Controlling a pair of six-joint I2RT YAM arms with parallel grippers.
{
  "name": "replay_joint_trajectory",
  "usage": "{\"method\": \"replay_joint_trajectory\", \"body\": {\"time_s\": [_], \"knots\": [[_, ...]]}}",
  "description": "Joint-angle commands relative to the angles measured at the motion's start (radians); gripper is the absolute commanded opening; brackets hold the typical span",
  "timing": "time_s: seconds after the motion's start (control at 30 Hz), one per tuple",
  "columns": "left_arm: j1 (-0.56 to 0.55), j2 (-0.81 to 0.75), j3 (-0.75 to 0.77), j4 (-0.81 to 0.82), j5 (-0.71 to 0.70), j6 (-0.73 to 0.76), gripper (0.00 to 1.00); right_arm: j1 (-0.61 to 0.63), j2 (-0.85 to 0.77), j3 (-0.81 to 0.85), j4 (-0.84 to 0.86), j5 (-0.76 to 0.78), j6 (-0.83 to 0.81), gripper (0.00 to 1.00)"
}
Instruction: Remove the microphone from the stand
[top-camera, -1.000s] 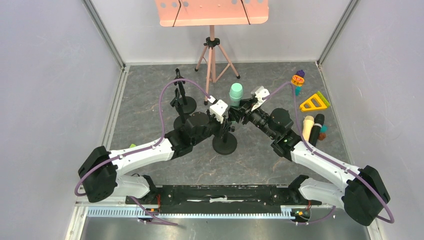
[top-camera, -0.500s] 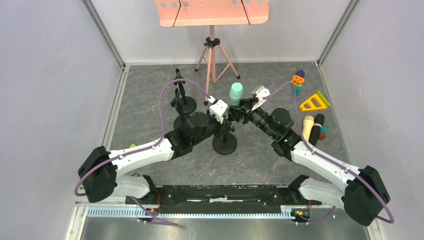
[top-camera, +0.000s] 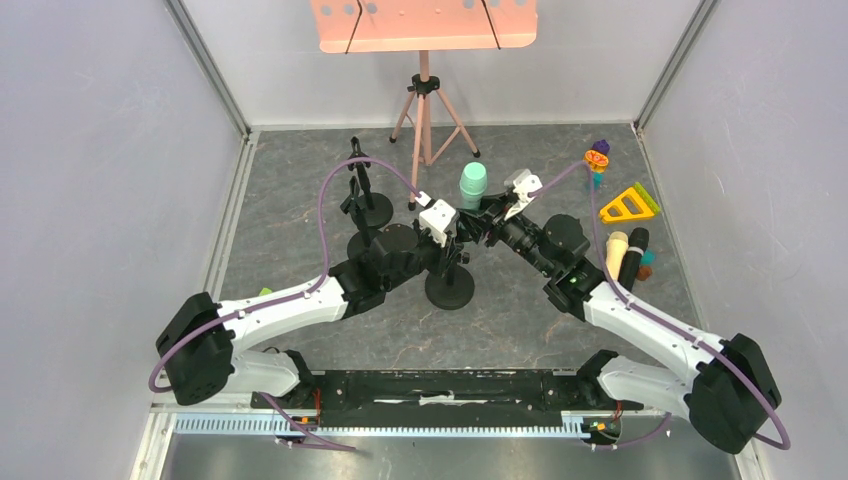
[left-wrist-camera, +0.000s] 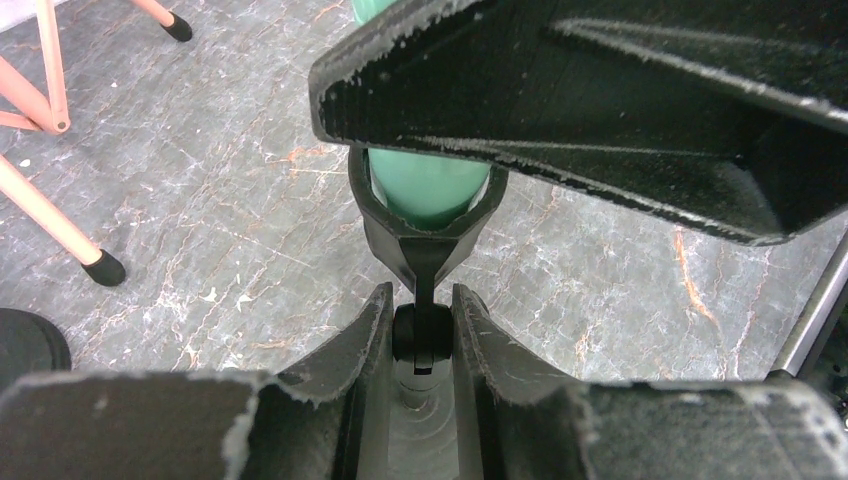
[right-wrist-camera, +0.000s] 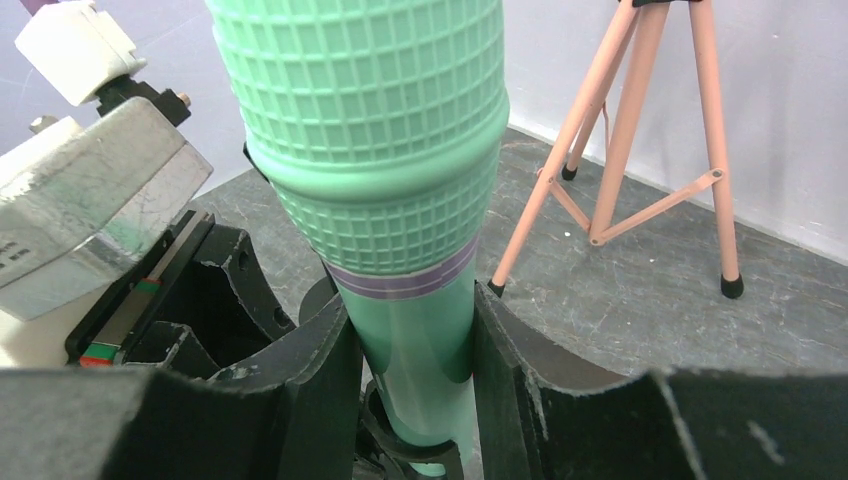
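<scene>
Near the middle of the worktop (top-camera: 300, 200), a little toward its far edge, the green microphone (right-wrist-camera: 400, 200) is sitting upright in the black clip (left-wrist-camera: 425, 235) of a round-based microphone stand (top-camera: 449, 288). The right gripper (right-wrist-camera: 410, 350) is clamping the microphone's smooth handle just under the purple band below the gridded head. Both fingers are pressing on the handle, so the claw is standing partly apart only because the handle is filling it. The left gripper (left-wrist-camera: 420, 340) is pinching the stand's thin neck at the pivot knuckle just below the clip, with its jaws drawn almost together on that narrow joint.

The step in hand appears to be the pull itself: one arm is bracing the stand while the other is taking the microphone. To do it well, the right arm should be drawing the handle out along its own axis, up and away from the clip, not levering it sideways. Whether the clip is open at the front cannot be told from these views. The left arm should be pressing the neck down, so that the base is not lifting or tipping as the clip is letting go. The handle is slick plastic, so the right grip is likely needing firmness. The two wrists are working just beside each other, and the pink tripod (top-camera: 425, 110) is standing toward the far edge, so a straight rise looks safest.
</scene>
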Motion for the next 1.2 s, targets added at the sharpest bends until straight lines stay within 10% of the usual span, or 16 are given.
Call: {"method": "replay_joint_trajectory", "body": {"time_s": [0.0,0.5,0.87,1.17], "knots": [[0.005,0.010,-0.010,-0.028,-0.033,-0.023,0.02,0.016,-0.080,0.114,0.230,-0.069,0.100,0.00],[0.005,-0.008,-0.023,-0.018,-0.038,-0.030,0.03,0.016,-0.123,0.148,0.126,0.051,-0.030,0.00],[0.005,-0.029,0.034,-0.054,0.005,-0.020,0.97,0.015,-0.172,0.138,-0.123,0.481,-0.153,0.00],[0.010,-0.116,0.099,-0.152,0.035,-0.014,1.00,-0.016,-0.033,0.269,-0.490,0.707,-0.136,0.00]]}}
